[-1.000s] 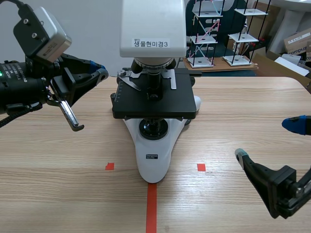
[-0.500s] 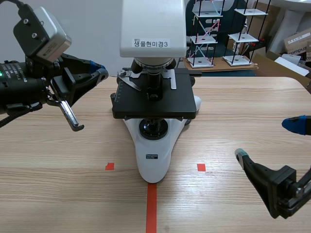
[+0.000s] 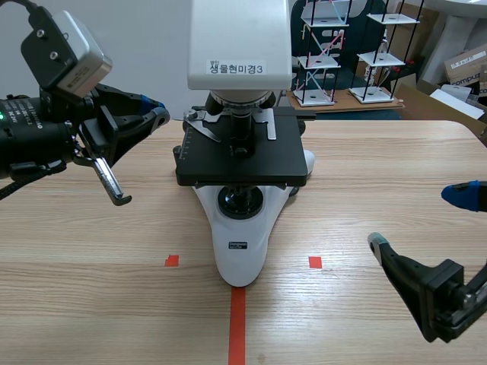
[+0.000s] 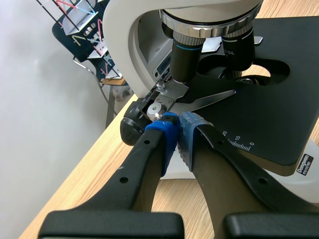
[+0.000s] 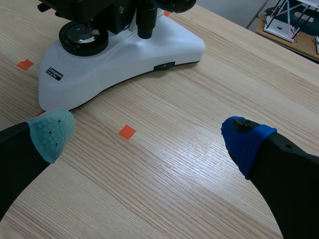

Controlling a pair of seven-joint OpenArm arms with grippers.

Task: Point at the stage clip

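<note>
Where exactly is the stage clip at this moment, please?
In the left wrist view the silver stage clip lies on the black stage, under the objective lenses, just ahead of the shut left gripper.

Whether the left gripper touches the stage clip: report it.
Apart. The scene view shows a strip of background between the tips of the shut left gripper and the near end of the stage clip.

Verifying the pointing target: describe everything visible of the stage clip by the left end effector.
The stage clip is a thin, silvery, metal-looking blade, broad at its screw pivot, tapering to a point. It lies flat on the black stage beneath the objectives. The shut left end effector points at its pivot end; contact is unclear.
</note>
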